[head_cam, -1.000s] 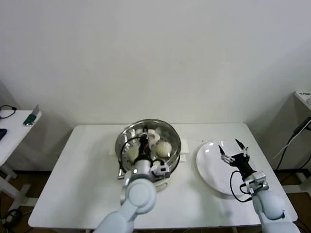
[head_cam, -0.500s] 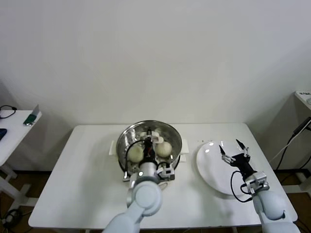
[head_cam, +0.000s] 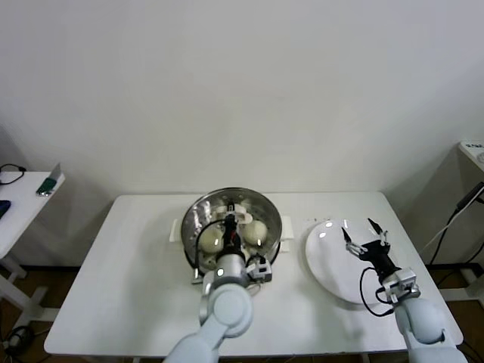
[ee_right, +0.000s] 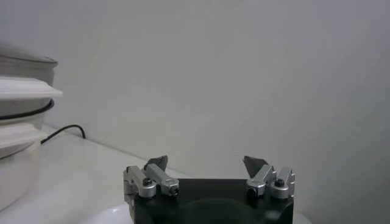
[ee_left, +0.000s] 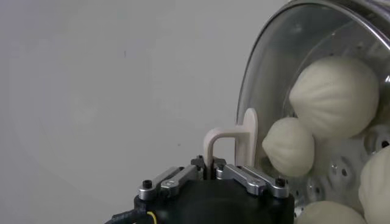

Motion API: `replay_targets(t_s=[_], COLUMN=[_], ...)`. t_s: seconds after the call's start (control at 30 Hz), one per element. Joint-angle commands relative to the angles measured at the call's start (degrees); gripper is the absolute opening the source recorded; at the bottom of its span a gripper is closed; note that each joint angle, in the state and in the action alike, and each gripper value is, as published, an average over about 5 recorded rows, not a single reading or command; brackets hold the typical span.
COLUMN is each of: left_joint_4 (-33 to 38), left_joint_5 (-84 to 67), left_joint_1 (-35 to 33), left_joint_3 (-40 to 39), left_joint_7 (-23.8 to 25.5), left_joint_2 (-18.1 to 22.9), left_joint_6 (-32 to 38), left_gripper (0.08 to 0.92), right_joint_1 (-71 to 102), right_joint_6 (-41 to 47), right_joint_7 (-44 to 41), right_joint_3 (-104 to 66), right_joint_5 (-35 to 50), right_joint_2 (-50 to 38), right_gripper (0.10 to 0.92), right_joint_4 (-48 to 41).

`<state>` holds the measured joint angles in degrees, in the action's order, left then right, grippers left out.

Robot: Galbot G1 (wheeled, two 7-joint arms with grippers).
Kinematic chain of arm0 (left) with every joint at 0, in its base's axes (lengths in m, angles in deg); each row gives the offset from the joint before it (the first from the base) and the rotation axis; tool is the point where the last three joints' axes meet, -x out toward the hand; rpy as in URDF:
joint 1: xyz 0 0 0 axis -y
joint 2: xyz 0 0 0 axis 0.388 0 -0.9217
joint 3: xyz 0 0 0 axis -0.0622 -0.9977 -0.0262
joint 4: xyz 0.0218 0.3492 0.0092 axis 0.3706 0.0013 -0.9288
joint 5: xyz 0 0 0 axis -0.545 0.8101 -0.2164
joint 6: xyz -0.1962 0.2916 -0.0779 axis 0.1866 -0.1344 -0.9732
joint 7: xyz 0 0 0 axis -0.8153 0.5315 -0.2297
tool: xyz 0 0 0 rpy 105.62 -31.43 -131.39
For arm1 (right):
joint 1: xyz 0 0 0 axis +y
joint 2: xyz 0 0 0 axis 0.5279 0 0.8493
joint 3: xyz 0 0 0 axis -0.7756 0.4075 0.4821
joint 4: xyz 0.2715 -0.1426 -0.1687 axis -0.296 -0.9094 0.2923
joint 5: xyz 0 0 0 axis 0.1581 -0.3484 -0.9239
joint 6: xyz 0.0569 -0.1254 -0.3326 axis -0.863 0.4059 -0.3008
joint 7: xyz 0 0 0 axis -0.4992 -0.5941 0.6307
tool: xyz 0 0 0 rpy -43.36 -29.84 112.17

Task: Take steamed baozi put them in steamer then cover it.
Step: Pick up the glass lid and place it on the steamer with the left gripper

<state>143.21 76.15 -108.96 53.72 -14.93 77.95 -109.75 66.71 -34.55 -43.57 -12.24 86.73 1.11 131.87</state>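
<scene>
Here the left pincer [head_cam: 229, 224] clamps the cover [head_cam: 235, 221]'s handle [ee_left: 234, 139] atop the steamer [head_cam: 198, 214].

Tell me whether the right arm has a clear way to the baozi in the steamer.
Probably not. The glass cover sits over the steamer, held at its handle by the left gripper, so the baozi lie beneath glass. The right gripper hovers open above the white plate.

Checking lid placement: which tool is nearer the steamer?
Left. The left tool is over the steamer, shut on the cover's handle. The right tool hovers open above the white plate, well to the side.
</scene>
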Motion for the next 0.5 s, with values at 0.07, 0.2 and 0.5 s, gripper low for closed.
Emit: replay_targets(t_s=[0.07,0.2,0.5], left_joint_4=[-0.8,-1.2,-1.7], left_joint_5=[1.3,1.6,1.5], left_joint_1=[-0.4,-0.8,-1.2], left_joint_3=[0.5,0.5,0.7], left_joint_7=[-1.2,-1.7,-2.0], left_joint_2=[0.7,0.4,0.5], left_joint_6=[1.9,2.5,2.9], left_gripper=[0.149,0.149,0.149], right_joint_1=[0.1,0.1,0.5], right_joint_6=[-0.1,-0.2,-0.3], right_joint_7=[-0.3,-0.7,-1.3], right_joint_3=[-0.2,-0.5,-1.0], right_joint_5=[0.0,0.1,0.1], right_joint_2=[0.2,0.3,0.4], right_gripper=[0.823,0.823,0.823], right_joint_4=[0.1,0.0,0.1])
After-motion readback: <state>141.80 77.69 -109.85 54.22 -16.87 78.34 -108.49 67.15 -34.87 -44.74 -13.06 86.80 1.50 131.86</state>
